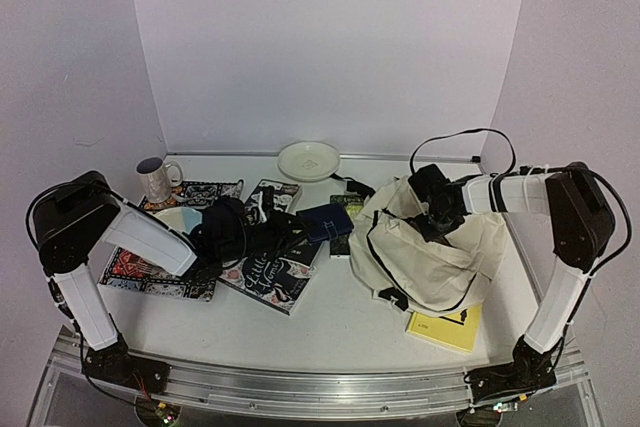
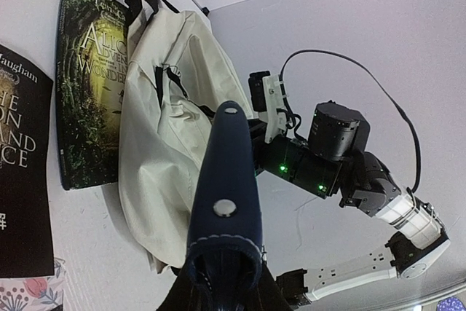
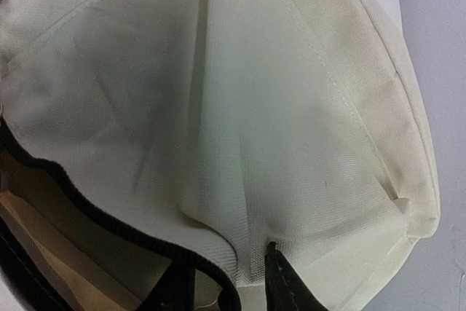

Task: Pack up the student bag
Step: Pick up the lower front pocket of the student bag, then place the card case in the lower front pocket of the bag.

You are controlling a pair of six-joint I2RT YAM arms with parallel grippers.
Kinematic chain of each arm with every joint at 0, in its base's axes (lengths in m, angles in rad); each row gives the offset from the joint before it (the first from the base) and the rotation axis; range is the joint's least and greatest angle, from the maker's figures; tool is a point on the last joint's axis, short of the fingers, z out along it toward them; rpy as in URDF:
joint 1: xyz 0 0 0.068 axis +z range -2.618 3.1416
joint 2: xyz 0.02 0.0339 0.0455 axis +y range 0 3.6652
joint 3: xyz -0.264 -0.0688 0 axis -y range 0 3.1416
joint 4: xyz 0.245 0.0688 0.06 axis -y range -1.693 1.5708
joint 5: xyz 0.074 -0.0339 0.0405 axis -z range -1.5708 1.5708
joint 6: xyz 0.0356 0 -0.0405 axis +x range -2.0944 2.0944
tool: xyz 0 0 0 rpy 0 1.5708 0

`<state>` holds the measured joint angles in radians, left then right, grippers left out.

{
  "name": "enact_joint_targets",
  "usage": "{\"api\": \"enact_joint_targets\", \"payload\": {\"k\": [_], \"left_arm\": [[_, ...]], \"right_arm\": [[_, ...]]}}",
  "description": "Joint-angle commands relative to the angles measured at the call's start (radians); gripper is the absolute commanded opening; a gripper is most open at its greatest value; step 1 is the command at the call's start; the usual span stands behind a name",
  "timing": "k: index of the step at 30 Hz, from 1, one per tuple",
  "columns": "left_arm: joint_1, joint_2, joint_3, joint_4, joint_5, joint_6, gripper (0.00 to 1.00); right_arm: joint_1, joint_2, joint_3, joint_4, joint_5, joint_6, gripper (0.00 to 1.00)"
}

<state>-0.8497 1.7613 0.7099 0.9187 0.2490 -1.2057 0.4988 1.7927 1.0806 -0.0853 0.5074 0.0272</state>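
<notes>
From above, we see the large cream fabric student bag (image 1: 440, 257) lying right on the table (image 1: 330, 342), with dark paperback books (image 1: 270, 277) left of it, unpacked. Left wrist: our left gripper (image 2: 226, 285) clamps a navy stitched case (image 2: 224, 180). Right wrist: our right gripper (image 3: 227, 289) straddles the bag's black rim; clamped or not, we cannot tell.

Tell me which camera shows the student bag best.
Top external: nearly the whole student bag shows there, outline included. The left wrist view has a navy case hiding part of it; the right wrist view shows only close-up fabric.
</notes>
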Motion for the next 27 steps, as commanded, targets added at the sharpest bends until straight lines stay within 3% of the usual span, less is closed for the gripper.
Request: {"api": "enact_joint_targets", "payload": {"k": [1, 2, 13, 27], "left_arm": [[0.005, -0.055, 0.066, -0.024, 0.042, 0.036, 0.00], [0.005, -0.055, 0.071, -0.031, 0.048, 0.037, 0.00], [0.005, -0.068, 0.191, -0.194, 0.091, 0.092, 0.00], [-0.038, 0.046, 0.313, -0.253, 0.196, 0.089, 0.00]], "right_arm": [[0.000, -0.010, 0.063, -0.075, -0.048, 0.045, 0.06], [0.004, -0.012, 0.075, -0.091, -0.066, 0.063, 0.00], [0.136, -0.104, 0.185, -0.255, -0.120, 0.273, 0.00], [0.216, -0.110, 0.305, -0.287, -0.187, 0.328, 0.00]]}}
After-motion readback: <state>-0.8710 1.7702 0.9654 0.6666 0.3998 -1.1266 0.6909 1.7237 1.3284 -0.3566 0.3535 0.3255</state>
